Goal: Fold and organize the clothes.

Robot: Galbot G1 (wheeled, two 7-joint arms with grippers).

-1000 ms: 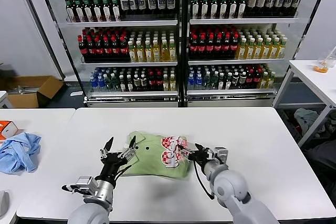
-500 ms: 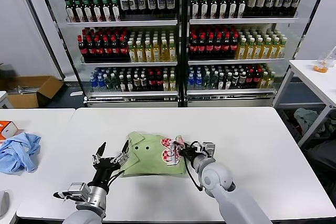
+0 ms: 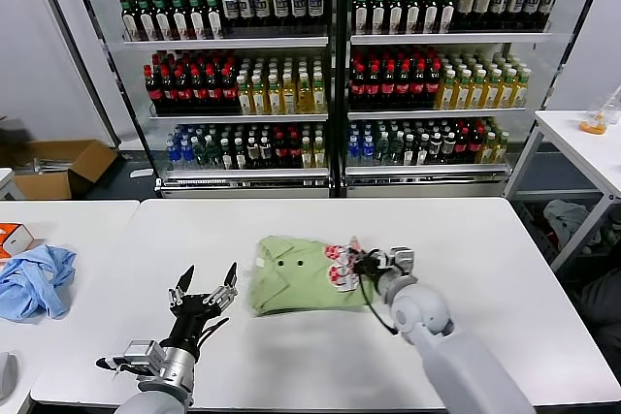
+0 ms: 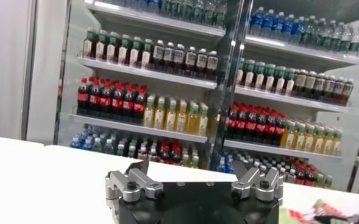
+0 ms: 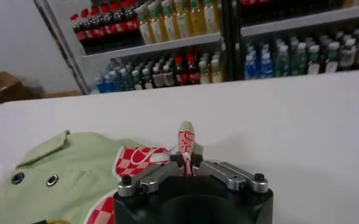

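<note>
The light green T-shirt (image 3: pixel 291 276) lies folded in the middle of the white table (image 3: pixel 485 239), its red-and-white print toward my right side. My right gripper (image 3: pixel 351 264) is at the shirt's right edge, shut on a pinched-up fold of printed fabric. In the right wrist view that fold stands up between the closed jaws of the right gripper (image 5: pixel 186 161), with the shirt (image 5: pixel 69 176) spread out beside it. My left gripper (image 3: pixel 207 280) hovers open to the left of the shirt, touching nothing. In the left wrist view the left gripper (image 4: pixel 193 178) has nothing between its spread fingers.
A crumpled light blue garment (image 3: pixel 34 278) and an orange box (image 3: pixel 12 238) lie on the neighbouring table at the left. Drink shelves (image 3: pixel 330 75) fill the background. A cardboard box (image 3: pixel 58 167) sits on the floor at the left, and a side table (image 3: pixel 587 147) stands at the right.
My right gripper has shut on the shirt's printed edge and drawn the shirt to the right and farther from me. The left gripper, still open, no longer overlaps the shirt.
</note>
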